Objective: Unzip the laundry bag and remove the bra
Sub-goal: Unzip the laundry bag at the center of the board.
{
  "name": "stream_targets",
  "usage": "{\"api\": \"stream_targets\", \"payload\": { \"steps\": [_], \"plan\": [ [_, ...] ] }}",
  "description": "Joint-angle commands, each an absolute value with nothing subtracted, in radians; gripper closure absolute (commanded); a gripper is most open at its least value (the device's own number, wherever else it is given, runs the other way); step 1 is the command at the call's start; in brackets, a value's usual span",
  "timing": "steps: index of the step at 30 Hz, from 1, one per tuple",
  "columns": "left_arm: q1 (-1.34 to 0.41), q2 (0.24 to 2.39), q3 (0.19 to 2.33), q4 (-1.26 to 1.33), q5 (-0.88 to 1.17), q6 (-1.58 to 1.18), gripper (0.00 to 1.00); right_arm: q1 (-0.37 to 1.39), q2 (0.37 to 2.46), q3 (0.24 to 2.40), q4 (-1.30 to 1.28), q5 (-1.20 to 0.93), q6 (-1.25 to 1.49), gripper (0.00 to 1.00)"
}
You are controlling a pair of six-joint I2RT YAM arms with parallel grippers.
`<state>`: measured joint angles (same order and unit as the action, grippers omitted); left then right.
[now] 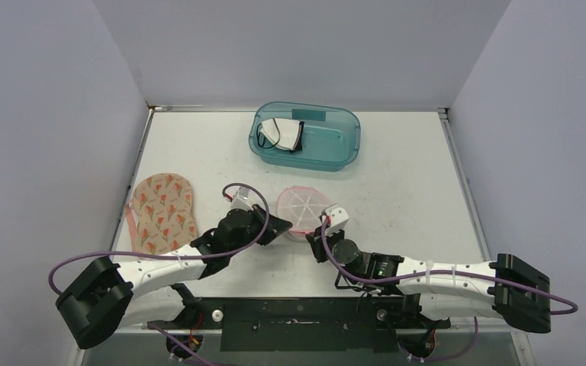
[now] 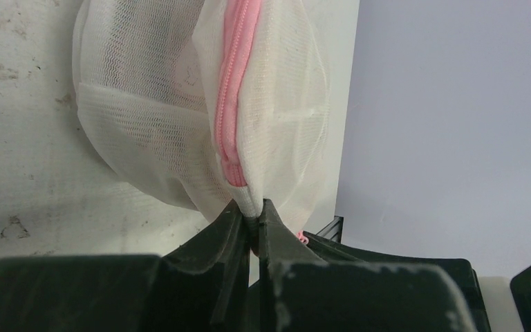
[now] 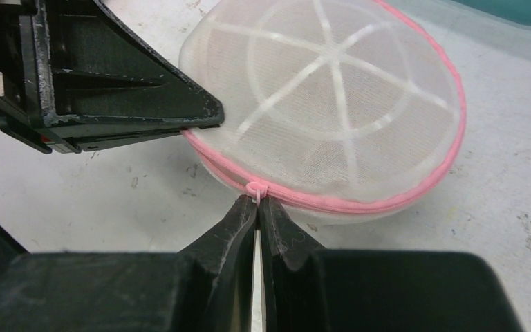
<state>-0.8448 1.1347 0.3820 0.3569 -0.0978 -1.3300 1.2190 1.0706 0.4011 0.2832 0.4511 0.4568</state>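
now my right tool (image 3: 258, 200) pinches the zip pull (image 3: 257, 188) on the near rim of the laundry bag (image 1: 302, 206); my left tool (image 2: 254, 211) clamps its left edge. from the pull, the zip (image 3: 415, 187) curves off right.

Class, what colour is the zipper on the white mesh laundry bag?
Pink zipper, best in the left wrist view.

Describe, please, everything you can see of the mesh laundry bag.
The laundry bag is a round, domed pouch of white mesh with white spoke-like ribs and a closed pink zipper around its rim. It is held above the table. The left gripper pinches its mesh edge; the right gripper pinches the zipper pull.
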Motion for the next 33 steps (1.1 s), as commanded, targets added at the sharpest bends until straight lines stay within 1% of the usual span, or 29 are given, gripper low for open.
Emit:
{"api": "stream_targets", "payload": {
  "steps": [1,6,12,18,24,29,30,31,33],
  "plan": [
    [-0.815,1.148,0.423,0.413,-0.019,-1.268,1.0,1.213,1.015,0.414,0.241,0.537,0.441,0.95],
    [-0.773,1.153,0.442,0.42,0.106,-1.172,1.0,1.216,0.923,0.396,0.232,0.523,0.374,0.95],
    [-0.743,1.172,0.544,0.394,0.223,-1.022,1.0,1.23,0.797,0.424,0.177,0.439,0.263,0.95],
    [-0.719,1.265,0.687,0.377,0.293,-0.947,1.0,1.241,0.793,0.451,0.165,0.404,0.245,0.95],
    [-0.702,1.384,0.643,0.467,0.31,-0.975,1.0,1.247,0.838,0.381,0.261,0.417,0.329,0.95],
    [-0.701,1.384,0.586,0.52,0.307,-1.014,1.0,1.25,0.855,0.351,0.297,0.46,0.376,0.95],
    [-0.701,1.367,0.583,0.505,0.301,-1.013,0.97,1.251,0.858,0.351,0.302,0.463,0.378,0.95],
    [-0.701,1.348,0.578,0.481,0.293,-1.01,0.9,1.252,0.861,0.351,0.305,0.464,0.379,0.95],
    [-0.701,1.296,0.569,0.424,0.264,-1.005,0.68,1.252,0.873,0.356,0.311,0.464,0.38,0.95]
  ]
}}
